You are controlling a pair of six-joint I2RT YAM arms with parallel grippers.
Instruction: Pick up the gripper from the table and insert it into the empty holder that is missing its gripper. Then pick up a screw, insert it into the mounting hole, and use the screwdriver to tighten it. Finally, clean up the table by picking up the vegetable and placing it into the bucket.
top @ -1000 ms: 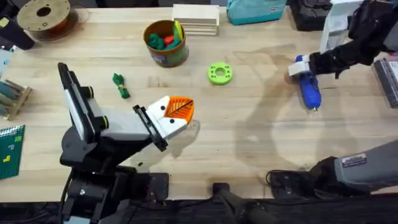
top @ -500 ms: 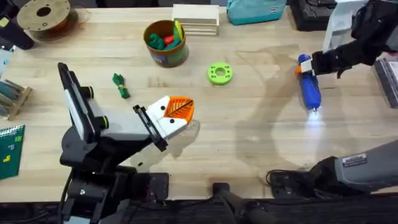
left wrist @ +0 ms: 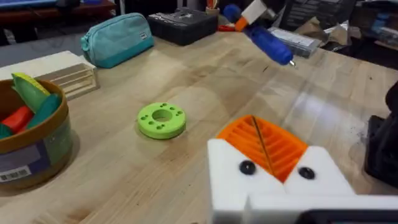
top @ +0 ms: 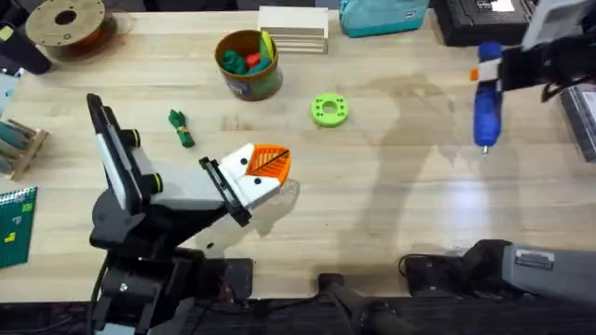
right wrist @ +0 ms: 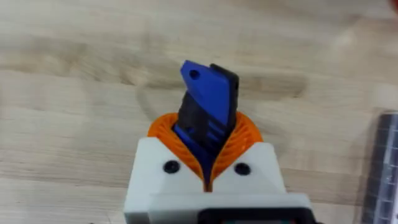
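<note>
My right gripper [top: 486, 73] is at the far right, shut on the blue screwdriver [top: 485, 116], which hangs above the table with its metal tip toward the near edge. In the right wrist view the orange pads [right wrist: 244, 134] clamp the screwdriver's blue body [right wrist: 208, 102]. My left gripper [top: 268, 166] rests left of centre with its orange pads [left wrist: 277, 149] pressed together and nothing between them. The dark green vegetable [top: 181, 127] lies on the table left of it. The yellow-orange bucket [top: 244, 86] stands at the back. The loose gripper, the holder and the screw are out of view.
A bright green ring disc [top: 329, 110] lies near the centre. The bucket holds red, yellow and green toy foods [top: 251, 58]. At the back are a brown spool [top: 65, 23], stacked wood blocks [top: 293, 28] and a teal pouch [top: 382, 14].
My right gripper has lifted the screwdriver off the table and carried it right and toward the back. The left arm has not moved.
</note>
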